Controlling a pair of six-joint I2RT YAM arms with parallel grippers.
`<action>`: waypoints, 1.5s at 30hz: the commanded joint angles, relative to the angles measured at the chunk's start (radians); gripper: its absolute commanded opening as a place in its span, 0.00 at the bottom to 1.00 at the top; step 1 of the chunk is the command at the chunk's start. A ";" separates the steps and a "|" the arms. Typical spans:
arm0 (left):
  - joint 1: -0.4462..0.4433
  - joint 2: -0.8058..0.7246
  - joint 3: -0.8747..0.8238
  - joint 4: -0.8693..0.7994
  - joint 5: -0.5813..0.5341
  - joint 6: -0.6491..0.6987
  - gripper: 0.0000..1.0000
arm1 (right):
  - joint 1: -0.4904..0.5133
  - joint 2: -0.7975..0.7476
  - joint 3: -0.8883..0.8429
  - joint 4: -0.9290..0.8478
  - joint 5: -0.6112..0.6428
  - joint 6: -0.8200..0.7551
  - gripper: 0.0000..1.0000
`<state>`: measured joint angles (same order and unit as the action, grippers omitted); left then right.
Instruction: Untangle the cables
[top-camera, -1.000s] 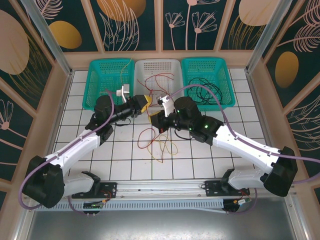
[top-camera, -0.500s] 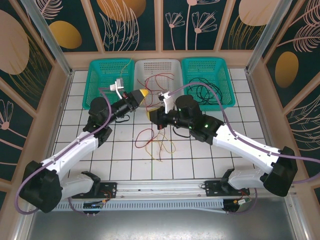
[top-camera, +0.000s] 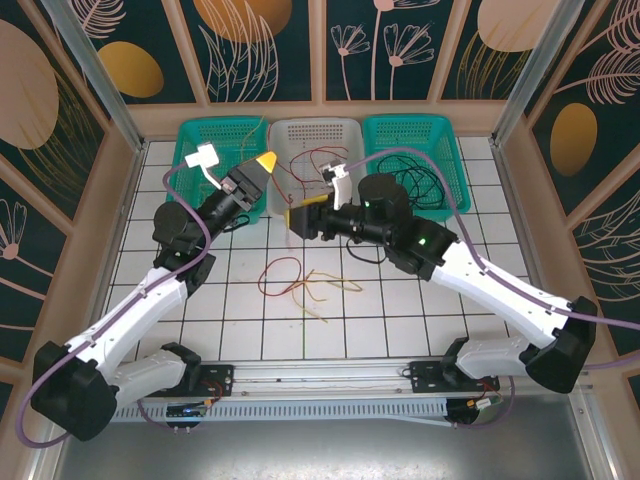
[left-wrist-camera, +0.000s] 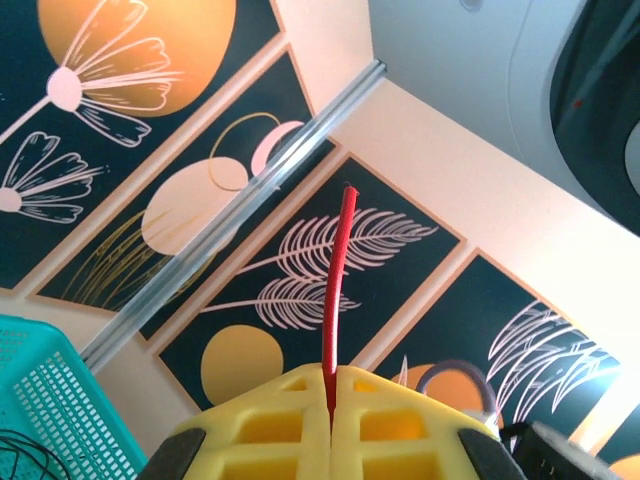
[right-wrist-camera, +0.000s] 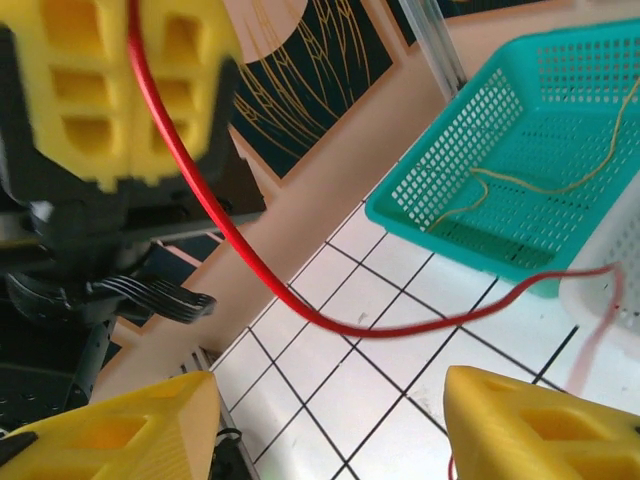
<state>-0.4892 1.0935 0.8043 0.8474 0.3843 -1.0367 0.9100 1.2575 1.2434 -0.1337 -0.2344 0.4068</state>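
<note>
Clearly, left end effector (left-wrist-camera: 330, 405) tight on red cable (left-wrist-camera: 339, 280); right end effector (right-wrist-camera: 325, 420) spread, partly cropped.

No lettering, label, brand mark, number or sign can be read on anything in these views.

Left basket (top-camera: 222, 123), middle basket (top-camera: 316, 134) and right basket (top-camera: 412, 119) abreast along the table's (top-camera: 400, 322) far edge; cables (top-camera: 305, 286) on the table before them.
</note>
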 joint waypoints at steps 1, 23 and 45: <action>0.003 0.007 0.059 -0.009 0.077 0.049 0.00 | -0.004 0.017 0.096 -0.082 -0.015 -0.089 0.63; 0.003 0.030 0.156 -0.141 0.230 0.165 0.00 | -0.034 0.074 0.236 -0.148 -0.126 -0.162 0.53; 0.003 0.031 0.162 -0.174 0.234 0.189 0.50 | -0.057 0.044 0.235 -0.076 -0.184 -0.115 0.00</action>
<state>-0.4892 1.1267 0.9329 0.6960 0.6273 -0.8783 0.8635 1.3472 1.4422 -0.2657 -0.4129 0.2760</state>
